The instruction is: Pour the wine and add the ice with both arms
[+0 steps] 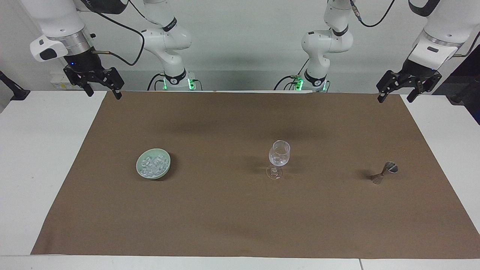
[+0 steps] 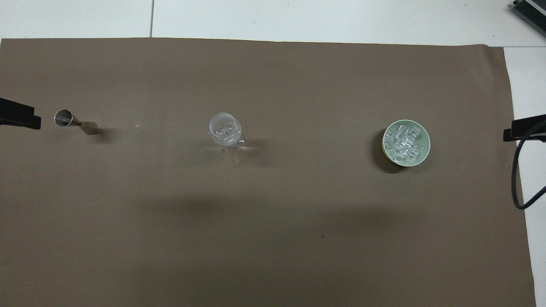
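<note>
Ice (image 1: 153,165): small clear cubes heaped in a pale green bowl (image 1: 140,171) toward the right arm's end, at nine o'clock from the wine glass (image 1: 279,153) in the facing view; probably light, hard and slippery, best pinched singly across flat faces. Wine glass thin and fragile, best taken at the stem; metal jigger (image 1: 383,173) at its three o'clock. Left gripper (image 1: 395,97) and right gripper (image 1: 102,92) both spread wide, empty, raised at the mat's (image 1: 240,225) two short ends, about level with the jigger and bowl.

White jointed arms (image 1: 168,41), black cables, black pincers, green base lights
</note>
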